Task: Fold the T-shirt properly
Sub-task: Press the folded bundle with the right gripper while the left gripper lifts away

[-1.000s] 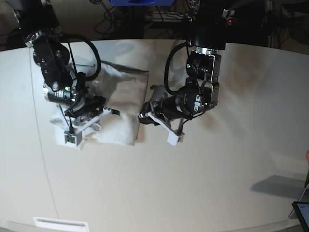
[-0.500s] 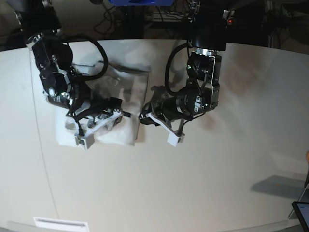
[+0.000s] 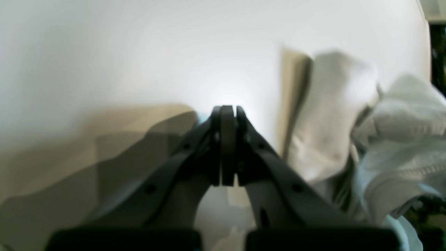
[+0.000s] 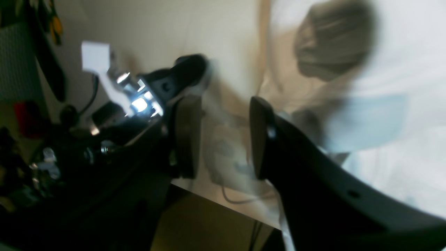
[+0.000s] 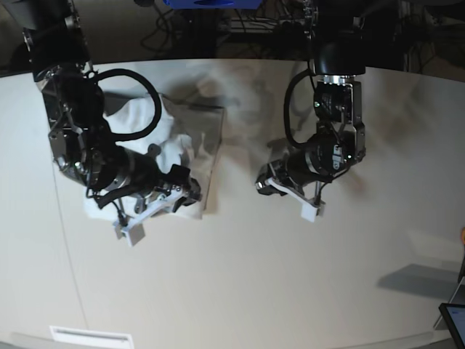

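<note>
Base view shows the T-shirt (image 5: 171, 142) lying bunched on the left part of the table (image 5: 240, 276), its right edge folded straight, with a raised crumpled hump toward its far left. The right arm leans over the shirt's near edge, and its pincer (image 5: 190, 190) sits at the cloth's near right corner. In the right wrist view that right pincer (image 4: 223, 139) has its jaws standing apart with bare table showing between them and blurred white cloth off to the right; they do not grip it. The left pincer (image 5: 263, 182) hangs over bare table, well apart from the shirt. The left wrist view shows the left pincer (image 3: 226, 144) pressed together on nothing, with the T-shirt (image 3: 366, 139) heaped at the right.
</note>
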Robot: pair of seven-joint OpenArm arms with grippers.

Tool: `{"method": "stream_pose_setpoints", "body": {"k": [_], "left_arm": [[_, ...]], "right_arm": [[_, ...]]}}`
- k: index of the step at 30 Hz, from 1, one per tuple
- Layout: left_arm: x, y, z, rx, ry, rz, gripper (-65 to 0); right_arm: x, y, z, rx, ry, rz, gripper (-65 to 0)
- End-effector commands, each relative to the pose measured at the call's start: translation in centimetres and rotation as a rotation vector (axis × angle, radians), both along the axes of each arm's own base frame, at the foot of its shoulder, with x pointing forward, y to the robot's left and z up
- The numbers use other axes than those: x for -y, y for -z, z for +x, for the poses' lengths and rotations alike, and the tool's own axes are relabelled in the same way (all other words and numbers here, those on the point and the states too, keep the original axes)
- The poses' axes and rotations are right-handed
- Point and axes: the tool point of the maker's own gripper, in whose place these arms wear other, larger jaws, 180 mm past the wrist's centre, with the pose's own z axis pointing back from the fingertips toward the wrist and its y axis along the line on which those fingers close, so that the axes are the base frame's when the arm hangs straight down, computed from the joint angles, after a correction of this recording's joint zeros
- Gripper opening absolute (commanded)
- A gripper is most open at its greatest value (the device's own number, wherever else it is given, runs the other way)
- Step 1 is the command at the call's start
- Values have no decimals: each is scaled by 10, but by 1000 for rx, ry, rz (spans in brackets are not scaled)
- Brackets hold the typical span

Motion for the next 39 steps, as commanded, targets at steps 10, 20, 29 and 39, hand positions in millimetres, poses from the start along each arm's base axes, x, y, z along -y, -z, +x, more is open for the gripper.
{"method": "stream_pose_setpoints", "body": {"k": [10,20,29,39], "left_arm": [[-10,-44,12,144,12,26,-650],[-10,-41,9,135,12,25,-650],[-10,-33,0,112,12,25,-650],[-10,-32,0,112,12,26,-650]], "right_arm": [[109,-57,42,147,234,-23,-437],[125,-10,7,2,285,0,-646],[138,10,10,-14,360,-32,-647],[115,27,7,-34,333,-65,-647]]}}
